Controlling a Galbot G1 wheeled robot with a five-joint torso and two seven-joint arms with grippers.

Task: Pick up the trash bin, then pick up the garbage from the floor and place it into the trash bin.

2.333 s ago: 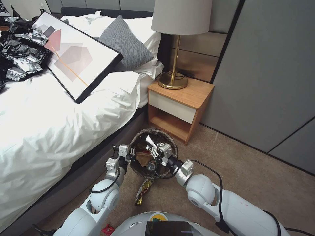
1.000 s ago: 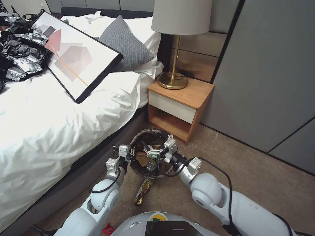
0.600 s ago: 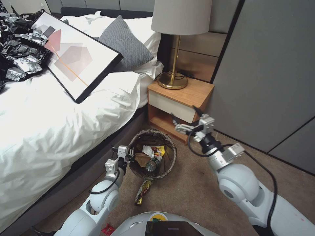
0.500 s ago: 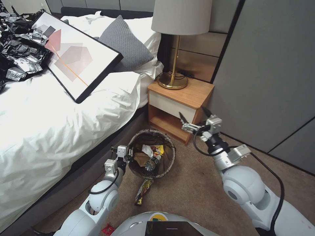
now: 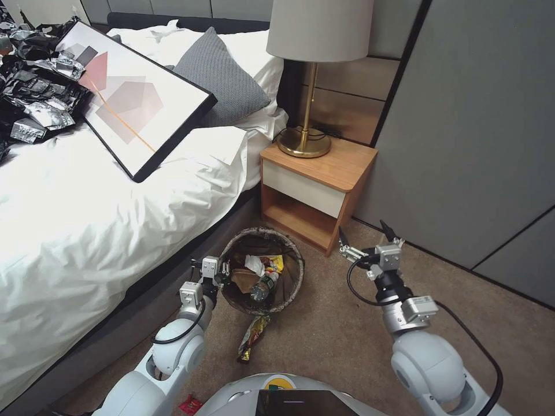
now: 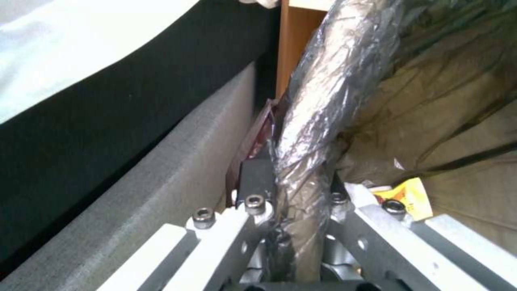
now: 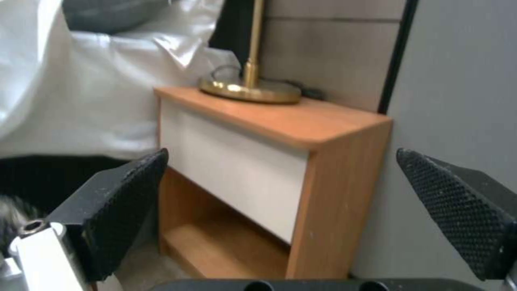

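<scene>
Plastic-lined trash bin (image 5: 261, 278) sits pinched at its rim between the left gripper's (image 5: 222, 271) jaws, already holding tissue, bottle and wrapper. Below it, a crumpled wrapper (image 5: 252, 338) remains on the floor (image 5: 335, 335). Well aside, the right gripper (image 5: 370, 241) gapes wide, empty.

A beige-brown carpeted floor (image 5: 347, 335) lies beside a bed (image 5: 87, 231) with white bedding and a dark grey base. The trash bin (image 5: 296, 277) wears a glossy brown-black liner; inside show a white tissue (image 5: 253, 264), a yellow wrapper (image 5: 276, 263) and a brown paper bag (image 5: 243, 280). A gold-and-brown foil wrapper (image 5: 252, 338) lies on the carpet. The nightstand (image 5: 315, 190) is orange-toned wood with a white drawer front. The lamp (image 5: 312, 75) has a brass stem and pale grey shade. The right claw (image 5: 370, 242) has black, dot-textured fingertips (image 7: 124, 202) on silver metal. A grey knitted pillow (image 5: 222, 78) rests on the bed.
</scene>
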